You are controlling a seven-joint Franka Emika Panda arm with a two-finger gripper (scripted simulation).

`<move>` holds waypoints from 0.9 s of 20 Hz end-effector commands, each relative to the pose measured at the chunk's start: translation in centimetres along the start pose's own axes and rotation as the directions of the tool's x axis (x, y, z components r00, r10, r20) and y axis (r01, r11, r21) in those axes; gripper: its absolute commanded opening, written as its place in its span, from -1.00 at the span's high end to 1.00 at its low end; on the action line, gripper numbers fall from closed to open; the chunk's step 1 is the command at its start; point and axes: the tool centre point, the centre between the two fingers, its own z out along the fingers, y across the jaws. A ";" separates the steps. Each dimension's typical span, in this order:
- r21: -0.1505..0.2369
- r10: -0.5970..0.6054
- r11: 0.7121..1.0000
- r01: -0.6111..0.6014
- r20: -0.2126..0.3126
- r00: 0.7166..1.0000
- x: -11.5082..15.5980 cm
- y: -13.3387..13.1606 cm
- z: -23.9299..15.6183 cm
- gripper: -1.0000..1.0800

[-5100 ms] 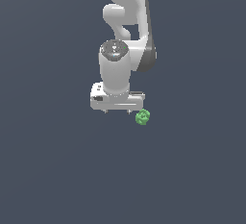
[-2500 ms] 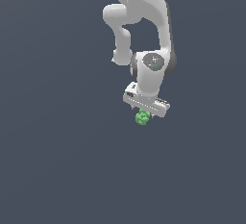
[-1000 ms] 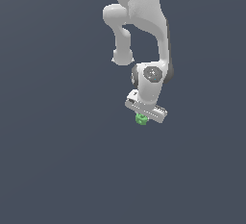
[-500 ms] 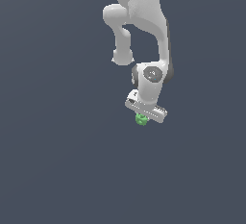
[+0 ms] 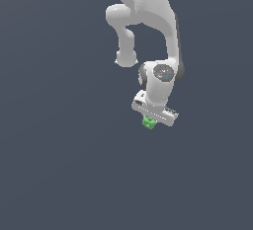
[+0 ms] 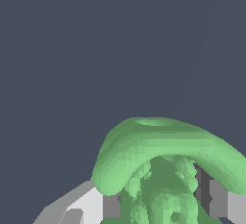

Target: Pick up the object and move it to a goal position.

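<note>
a: one thing only to account for. where is the object (image 5: 148,122) and why does it sit there?

b: it shows just under my hand (image 5: 150,120), tucked against the underside of the white crossbar in the exterior view. i came at it from straight above, wrist pointing down, so the fingers could straddle it.

a: are you clamped on it?

b: i judge so. in the wrist view the object (image 6: 166,170) fills the near field, a lumpy green arch with knobbly bits beneath, and a grey pad (image 6: 111,205) sits tight against one flank, with a darker pad (image 6: 217,198) close on the other. no gap shows on either side, so i read the hand as closed on the object.

a: is it off the table?

b: cannot tell. the ground is one flat dark grey, no shadow or edge to judge height by.

a: why the grip so low on the piece?

b: it is much smaller than the hand, and irregular. pinching across the narrow middle, under the arch, looks the safest hold; the arch may act as a lip above the pads.

a: risk?

b: a lumpy shape can twist between flat pads. no goal marker shows in either view, so i cannot place the target.
</note>
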 end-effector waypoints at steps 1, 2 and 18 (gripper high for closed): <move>0.000 0.000 1.000 0.000 -0.001 1.000 0.3 -1.0 -1.3 1.00; 0.000 0.000 1.000 0.000 -0.001 1.000 0.4 -1.4 -1.9 1.00; 0.000 0.000 1.000 0.000 -0.001 1.000 2.9 -9.8 -12.9 1.00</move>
